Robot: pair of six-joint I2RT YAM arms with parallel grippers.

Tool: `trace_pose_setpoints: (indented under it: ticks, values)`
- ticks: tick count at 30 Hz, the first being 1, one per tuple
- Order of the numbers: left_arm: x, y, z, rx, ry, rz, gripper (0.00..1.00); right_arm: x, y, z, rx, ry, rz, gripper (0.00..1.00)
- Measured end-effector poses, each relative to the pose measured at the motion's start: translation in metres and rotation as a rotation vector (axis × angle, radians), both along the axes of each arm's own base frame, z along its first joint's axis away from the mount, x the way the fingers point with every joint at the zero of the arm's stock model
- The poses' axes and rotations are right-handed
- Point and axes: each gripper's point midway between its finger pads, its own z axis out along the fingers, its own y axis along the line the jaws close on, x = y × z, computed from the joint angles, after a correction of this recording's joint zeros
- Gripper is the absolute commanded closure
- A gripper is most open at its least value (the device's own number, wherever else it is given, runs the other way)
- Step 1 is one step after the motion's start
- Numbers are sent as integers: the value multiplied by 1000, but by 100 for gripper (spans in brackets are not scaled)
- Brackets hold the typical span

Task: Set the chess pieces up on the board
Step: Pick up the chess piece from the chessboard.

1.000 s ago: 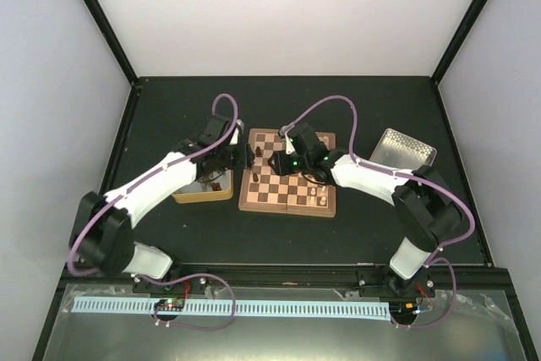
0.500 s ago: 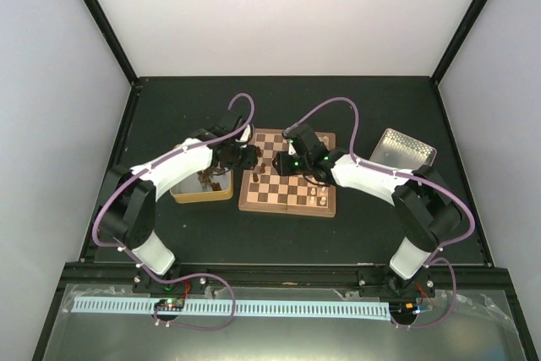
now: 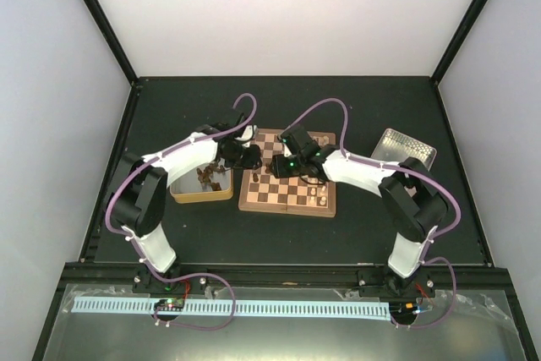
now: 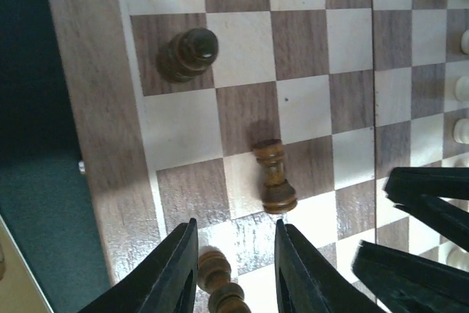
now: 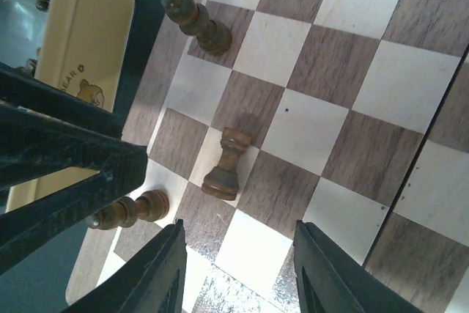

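We judge the dark rook [image 4: 272, 177] light, rigid, smooth wood; grasp its narrow waist; right gripper [image 5: 238, 229] open, empty; left gripper [image 4: 236, 225] straddles 1 dark pawn [image 4: 216, 280], clamping undetermined.

I see the board [image 3: 287, 182] checked in light tan and dark brown, with a plain mid-brown wooden border. Just ahead of my left tool [image 4: 236, 232], whose fingers are black, the rook [image 4: 272, 177] is dark brown. The pieces [image 4: 462, 89] off to its right are pale cream. Up and left of my right tool [image 5: 240, 229], the tin [image 5: 80, 71] is creamy yellow with brown lettering. The surface [image 3: 169, 116] is dull black.
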Motion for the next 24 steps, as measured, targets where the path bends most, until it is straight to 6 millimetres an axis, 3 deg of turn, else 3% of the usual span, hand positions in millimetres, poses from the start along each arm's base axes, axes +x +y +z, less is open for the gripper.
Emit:
trace_pose_setpoints:
  ticks: [7, 17, 24]
  values:
    - [2, 1, 2, -17, 9, 18, 75, 2, 9, -9, -41, 21, 21, 58]
    - [12, 42, 22, -6, -59, 184, 74, 9, 29, -14, -136, -14, 51, 58]
    - [14, 51, 27, -9, -78, 218, 73, 13, 30, -27, -233, -37, 42, 59]
